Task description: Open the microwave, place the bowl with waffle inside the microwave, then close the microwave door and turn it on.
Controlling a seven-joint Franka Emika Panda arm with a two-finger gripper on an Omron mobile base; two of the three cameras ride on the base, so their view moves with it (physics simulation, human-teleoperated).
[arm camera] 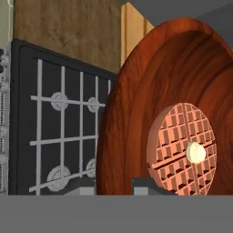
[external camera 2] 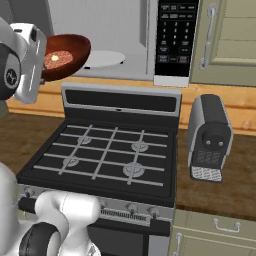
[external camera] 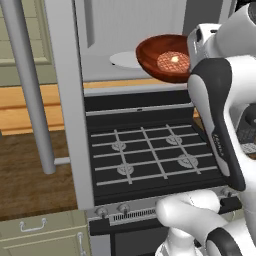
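Reddish-brown and glossy, the one bowl (external camera: 162,57) hangs in the air at the mouth of the open microwave (external camera 2: 115,30), above the back of the stove (external camera 2: 107,155), with one waffle (external camera: 173,62) lying in it. The fingers (arm camera: 150,185) pinch the bowl's rim, narrow. One white turntable (external camera 2: 105,58) sits inside. The microwave door (external camera: 65,100) stands swung wide at left. Four burners show on the stove; one grey coffee machine stands on the counter (external camera 2: 235,160).
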